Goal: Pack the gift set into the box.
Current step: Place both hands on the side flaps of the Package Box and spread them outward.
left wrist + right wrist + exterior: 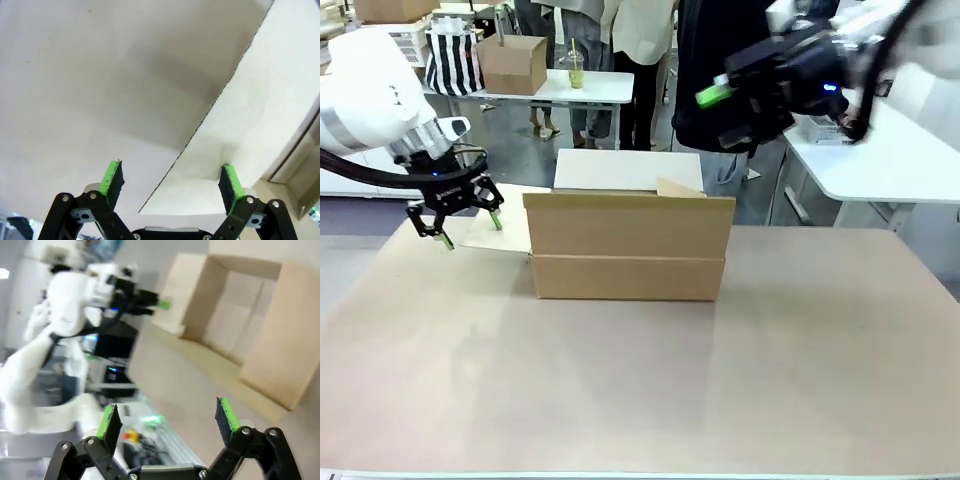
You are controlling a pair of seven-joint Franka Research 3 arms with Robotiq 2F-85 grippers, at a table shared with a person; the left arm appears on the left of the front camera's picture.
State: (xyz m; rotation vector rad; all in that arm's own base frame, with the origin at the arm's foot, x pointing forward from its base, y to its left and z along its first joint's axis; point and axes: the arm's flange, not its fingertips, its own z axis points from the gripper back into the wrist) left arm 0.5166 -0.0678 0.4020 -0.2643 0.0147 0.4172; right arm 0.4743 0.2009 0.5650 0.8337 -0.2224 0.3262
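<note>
The large brown cardboard box stands at the middle of the table, nearer its far edge, with its top flaps open. Your left gripper hovers low over the box's left flap, which is folded outward. Its jaws are released, and the flap's edge runs between its fingers. Your right gripper is raised high over the table's right side and is blurred. Its jaws are also released and hold nothing.

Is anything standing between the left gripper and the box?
Nothing visible does. The open left gripper hangs beside the box, over its spread-out side flap, with only bare table around.
</note>
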